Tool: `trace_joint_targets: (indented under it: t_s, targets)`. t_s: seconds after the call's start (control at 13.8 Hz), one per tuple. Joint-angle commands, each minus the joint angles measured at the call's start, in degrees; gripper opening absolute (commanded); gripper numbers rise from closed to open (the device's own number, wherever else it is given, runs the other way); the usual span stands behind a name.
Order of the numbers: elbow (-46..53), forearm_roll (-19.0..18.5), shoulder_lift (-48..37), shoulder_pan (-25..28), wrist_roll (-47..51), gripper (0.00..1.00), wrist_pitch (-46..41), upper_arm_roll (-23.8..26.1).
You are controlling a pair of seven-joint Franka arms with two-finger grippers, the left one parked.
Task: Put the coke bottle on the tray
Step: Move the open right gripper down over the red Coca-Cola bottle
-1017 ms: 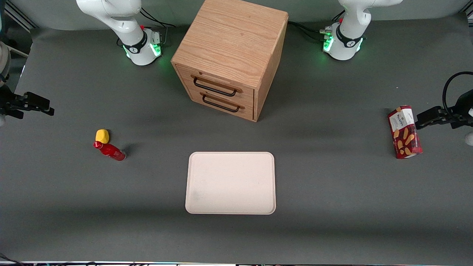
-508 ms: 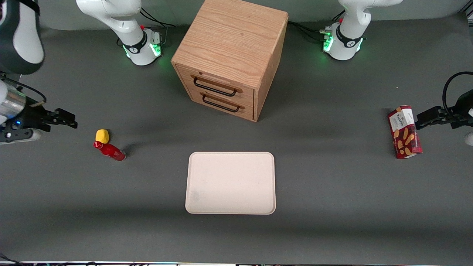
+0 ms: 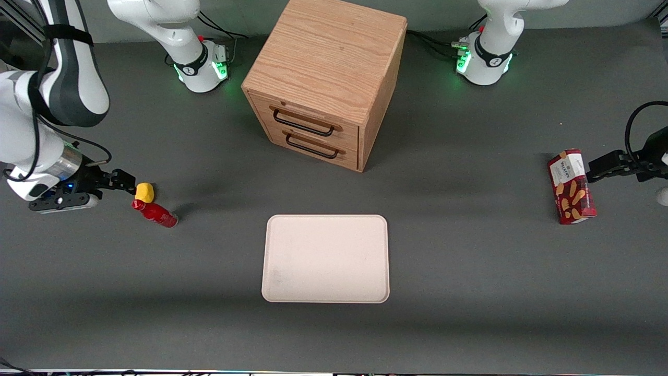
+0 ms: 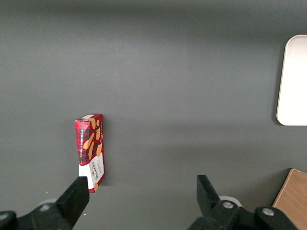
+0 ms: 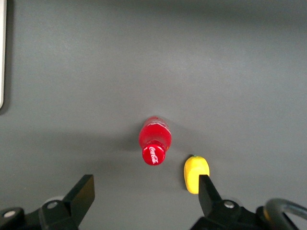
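The coke bottle (image 3: 155, 213), small and all red with a red cap, stands on the dark table toward the working arm's end. In the right wrist view the coke bottle (image 5: 154, 140) shows its cap toward the camera. My right gripper (image 3: 127, 188) hovers open well above the yellow lump and the bottle, touching neither. Seen from the wrist, the gripper (image 5: 145, 191) has nothing between its fingers. The pale beige tray (image 3: 326, 258) lies flat near the table's middle, well apart from the bottle, and its rim (image 5: 1, 52) shows at the frame's edge.
A yellow rounded lump (image 3: 144, 192) sits a small gap away from the bottle, well below the gripper (image 5: 207, 189). A wooden two-drawer cabinet (image 3: 326, 78) stands farther from the front camera than the tray. A red biscuit box (image 3: 571, 187) lies toward the parked arm's end.
My right arm has come nearly straight down, bringing the open gripper closer to the yellow lump and the bottle. Bottle, lump and tray have not moved.
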Motion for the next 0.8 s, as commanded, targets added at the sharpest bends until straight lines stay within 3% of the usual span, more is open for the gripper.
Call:
trace_joint_targets:
  t_s: [0.0,0.73]
  targets:
    - [-4.76,0.07,-1.04,0.31,-0.15,0.96,5.45,-0.30]
    - [-5.74,0.07,4.94,0.05,-0.85,0.96,13.29,-1.35]
